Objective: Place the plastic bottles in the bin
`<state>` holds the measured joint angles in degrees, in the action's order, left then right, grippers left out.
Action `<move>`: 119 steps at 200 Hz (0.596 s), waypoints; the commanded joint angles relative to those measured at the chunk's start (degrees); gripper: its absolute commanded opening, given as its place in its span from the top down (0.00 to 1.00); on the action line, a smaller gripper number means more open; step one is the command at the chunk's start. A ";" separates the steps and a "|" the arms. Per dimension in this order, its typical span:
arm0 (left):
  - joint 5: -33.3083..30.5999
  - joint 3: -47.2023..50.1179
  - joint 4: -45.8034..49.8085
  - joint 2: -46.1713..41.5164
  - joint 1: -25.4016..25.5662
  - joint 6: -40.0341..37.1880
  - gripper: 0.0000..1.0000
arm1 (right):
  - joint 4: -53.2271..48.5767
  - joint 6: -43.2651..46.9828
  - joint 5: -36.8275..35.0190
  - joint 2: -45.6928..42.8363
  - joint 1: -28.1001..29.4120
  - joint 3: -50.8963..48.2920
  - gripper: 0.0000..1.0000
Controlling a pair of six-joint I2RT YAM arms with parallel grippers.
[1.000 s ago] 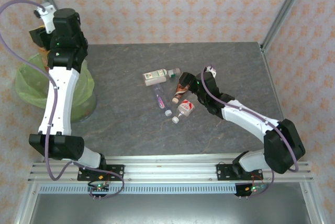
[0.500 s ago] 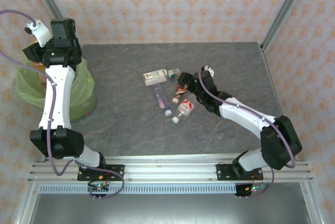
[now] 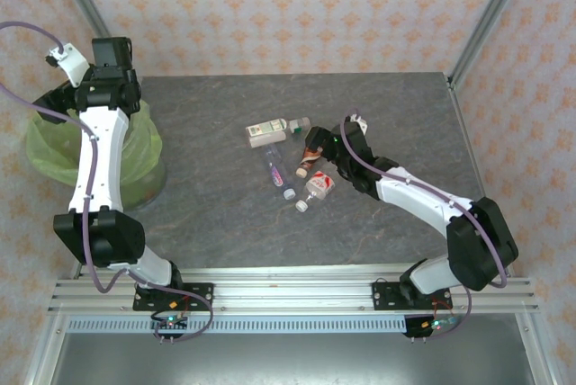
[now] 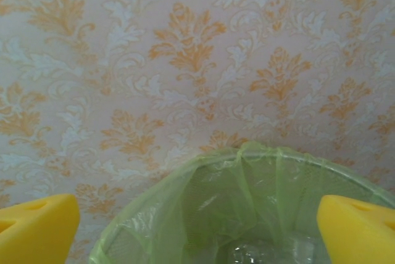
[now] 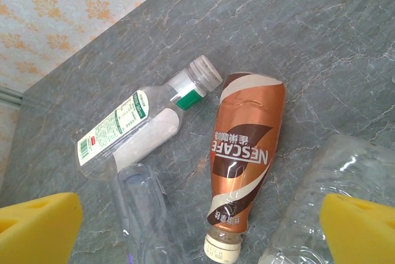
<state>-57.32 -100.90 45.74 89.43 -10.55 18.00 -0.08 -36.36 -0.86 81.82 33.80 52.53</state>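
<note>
The bin [image 3: 144,167], lined with a lime-green bag, stands at the table's left edge. My left gripper [image 3: 52,108] hangs over it, open, with nothing between its yellow fingertips [image 4: 37,230]. In the left wrist view the bin [image 4: 247,153] holds something clear and crumpled [image 4: 265,253] at its bottom. Several plastic bottles lie mid-table: a white-green one [image 3: 270,131], a purple-labelled one [image 3: 274,169], an orange-brown one [image 3: 309,158] and a red-labelled one [image 3: 317,189]. My right gripper [image 3: 317,147] hovers open above the orange-brown bottle [image 5: 244,153], apart from it.
In the right wrist view the white-green bottle [image 5: 133,122] lies left of the orange-brown one, a clear bottle [image 5: 142,214] lies below it, and another clear bottle [image 5: 315,202] lies to the right. Metal frame posts [image 3: 486,16] and patterned walls bound the grey table [image 3: 207,214].
My left gripper has swung further left over the bin and opened. The right gripper has edged slightly toward the orange-brown bottle and stayed open.
</note>
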 commanded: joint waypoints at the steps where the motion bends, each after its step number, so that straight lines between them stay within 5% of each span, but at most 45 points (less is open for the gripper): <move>1: 2.71 -2.23 2.82 0.43 0.41 1.75 0.00 | -1.57 1.15 -0.28 0.32 -0.21 2.14 0.01; 91: 18.23 -1.91 -0.59 -1.24 6.19 -0.93 0.00 | -7.30 2.19 -5.34 -0.34 -0.23 1.62 0.01; 119: 31.73 1.83 -6.43 -4.01 7.41 -2.27 0.00 | -11.22 1.54 -5.82 -0.50 -0.27 1.17 0.01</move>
<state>-37.43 -101.34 44.71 89.23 -4.19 17.41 -6.07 -34.48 -3.75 82.15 33.80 53.52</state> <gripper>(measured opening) 0.999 0.992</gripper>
